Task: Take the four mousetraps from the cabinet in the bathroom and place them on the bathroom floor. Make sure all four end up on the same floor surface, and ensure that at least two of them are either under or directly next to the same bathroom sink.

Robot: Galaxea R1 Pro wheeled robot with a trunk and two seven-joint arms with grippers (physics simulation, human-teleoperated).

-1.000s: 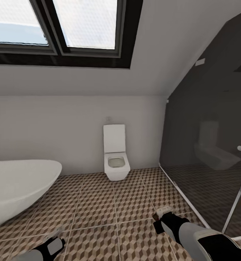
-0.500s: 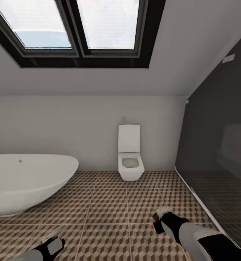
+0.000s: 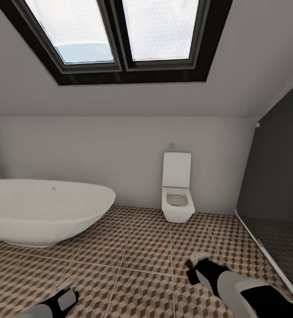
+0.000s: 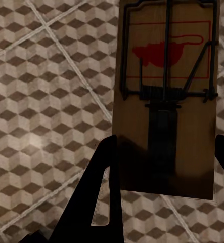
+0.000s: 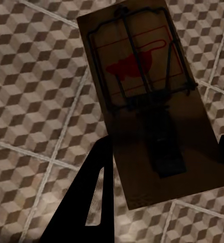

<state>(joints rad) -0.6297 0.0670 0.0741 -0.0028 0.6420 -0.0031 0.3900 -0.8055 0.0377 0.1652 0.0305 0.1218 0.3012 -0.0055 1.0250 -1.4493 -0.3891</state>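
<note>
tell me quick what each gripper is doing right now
left gripper: shut on a mousetrap
right gripper: shut on another mousetrap

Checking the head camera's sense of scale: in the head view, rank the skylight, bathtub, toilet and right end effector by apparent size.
1. Skylight
2. Bathtub, though partly cut off by the frame
3. Toilet
4. Right end effector, smallest although nearest the camera

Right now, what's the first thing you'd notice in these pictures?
The big skylight overhead, then the white oval bathtub at the left and the square toilet against the far wall. Up close, each tool grips a wooden mousetrap, one left and one right, above the cube-patterned floor.
</note>
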